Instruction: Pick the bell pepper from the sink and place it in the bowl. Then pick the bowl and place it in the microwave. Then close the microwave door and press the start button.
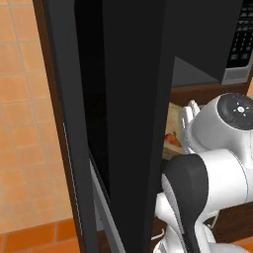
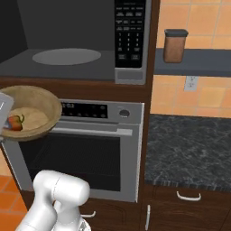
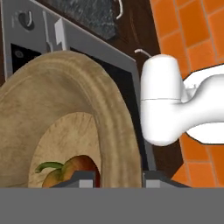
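The wooden bowl (image 2: pixel 38 106) hangs tilted in front of the wall oven, just below the microwave (image 2: pixel 67 40), which stands wide open. The small red-orange bell pepper (image 2: pixel 16 122) lies inside the bowl. My gripper (image 3: pixel 118 179) is shut on the bowl's thick rim (image 3: pixel 111 109), with the bell pepper (image 3: pixel 76 168) just inside the rim, beside one finger. At the left edge of the right base view the gripper (image 2: pixel 3 113) holds the bowl's side. The open microwave door (image 1: pixel 123 99) juts out as a big dark panel; past its edge show the bell pepper (image 1: pixel 171 138) and the gripper (image 1: pixel 189 121).
A steel wall oven (image 2: pixel 90 149) sits under the microwave. The keypad strip (image 2: pixel 131 31) is at the microwave's right. A round turntable (image 2: pixel 66 56) lies inside it. A brown jar (image 2: pixel 175 45) stands on a shelf above a dark stone counter (image 2: pixel 189 149).
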